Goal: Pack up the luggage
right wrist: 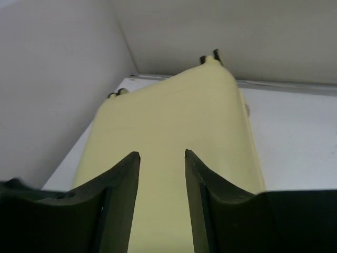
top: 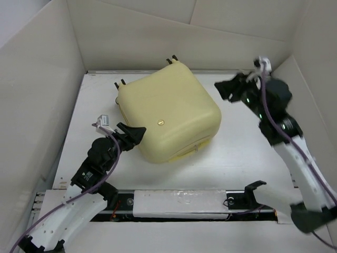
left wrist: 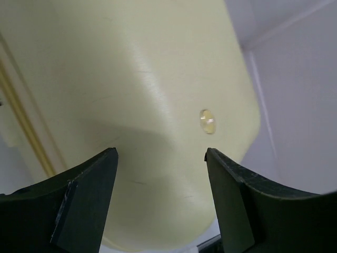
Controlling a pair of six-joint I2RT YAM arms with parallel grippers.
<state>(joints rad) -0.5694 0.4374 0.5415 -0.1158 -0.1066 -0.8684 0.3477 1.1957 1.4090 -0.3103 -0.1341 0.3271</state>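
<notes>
Left claw: spread, nothing between its fingers. It sits at the near-left corner of the luggage. The overhead view does not show whether it touches the shell. In the left wrist view the pale yellow shell fills the gap between the two dark fingers.

Luggage: closed, lying flat on the white surface about midway across it and turned so that one corner points toward the arms. A small round emblem shows on the upper face near the front edge. A seam line runs along the near-right side.

Right claw: spread and empty, held in the air to the right of the luggage and apart from it. It points toward the luggage's far-right side. The right wrist view looks along the shell between the fingers.

Wheels: dark casters project from the far corner. More show at the left corner.

White walls enclose the surface on the left, far and right sides.
</notes>
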